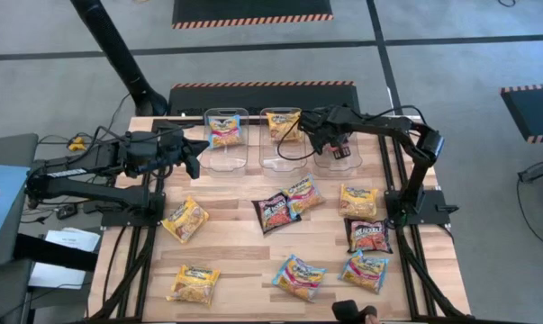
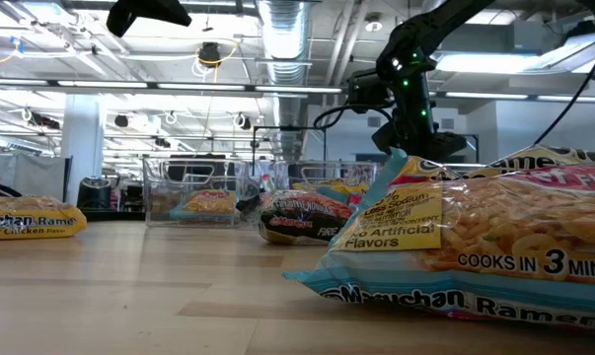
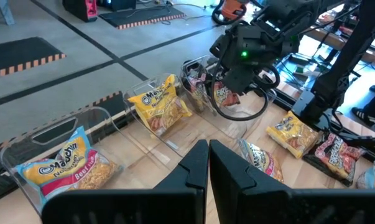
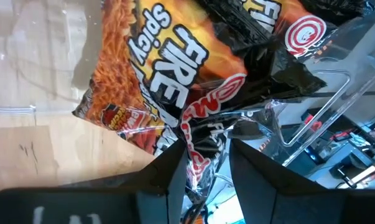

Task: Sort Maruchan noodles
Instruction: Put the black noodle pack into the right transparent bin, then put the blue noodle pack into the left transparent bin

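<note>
Three clear bins stand along the table's far edge. The left bin (image 1: pixel 226 139) holds a blue-pink packet (image 1: pixel 224 131), and the middle bin (image 1: pixel 281 139) a yellow packet (image 1: pixel 283 124). My right gripper (image 1: pixel 332 144) hangs over the right bin (image 1: pixel 340 155), part open around a dark maroon-black packet (image 4: pixel 175 68). My left gripper (image 1: pixel 199 153) hovers shut near the left bin's left side and touches nothing. Several more packets of all three kinds lie flat on the table's near half. My right gripper has the dark packet's crinkled end seam (image 4: pixel 203 152) between its two parted fingers (image 4: pixel 171 171). The rest of the packet stretches away beyond the fingertips, inside the right bin's clear walls (image 4: pixel 336 93). Whether its far end rests on the bin's floor I cannot tell.
On the table lie yellow packets (image 1: pixel 185 219) (image 1: pixel 194 283) (image 1: pixel 357 200), dark ones (image 1: pixel 274 211) (image 1: pixel 368 234) and blue-pink ones (image 1: pixel 303 193) (image 1: pixel 298 276) (image 1: pixel 366 270). One blue-pink packet (image 2: pixel 475 247) fills the low view's near right. A cable loops by the middle bin (image 1: pixel 289 151).
</note>
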You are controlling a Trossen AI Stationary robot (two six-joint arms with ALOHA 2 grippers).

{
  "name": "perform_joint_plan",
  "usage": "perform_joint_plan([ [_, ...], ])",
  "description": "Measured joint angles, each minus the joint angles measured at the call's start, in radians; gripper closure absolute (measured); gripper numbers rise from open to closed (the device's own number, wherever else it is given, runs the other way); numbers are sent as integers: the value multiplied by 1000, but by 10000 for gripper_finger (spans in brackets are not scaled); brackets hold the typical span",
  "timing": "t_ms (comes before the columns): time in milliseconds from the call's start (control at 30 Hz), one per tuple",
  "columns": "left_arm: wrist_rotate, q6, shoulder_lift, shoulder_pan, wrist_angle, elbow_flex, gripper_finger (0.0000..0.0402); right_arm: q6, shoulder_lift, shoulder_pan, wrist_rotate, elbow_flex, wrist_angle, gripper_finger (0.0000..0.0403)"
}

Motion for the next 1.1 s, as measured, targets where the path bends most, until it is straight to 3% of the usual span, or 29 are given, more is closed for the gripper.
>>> perform_joint_plan([
  [767, -57, 89, 0, 0, -4, 0, 398, 64, -8, 0, -4, 0, -24, 258],
  [1100, -107, 96, 0, 0, -12, 0, 320, 102, -75, 5, -5, 0, -20, 258],
])
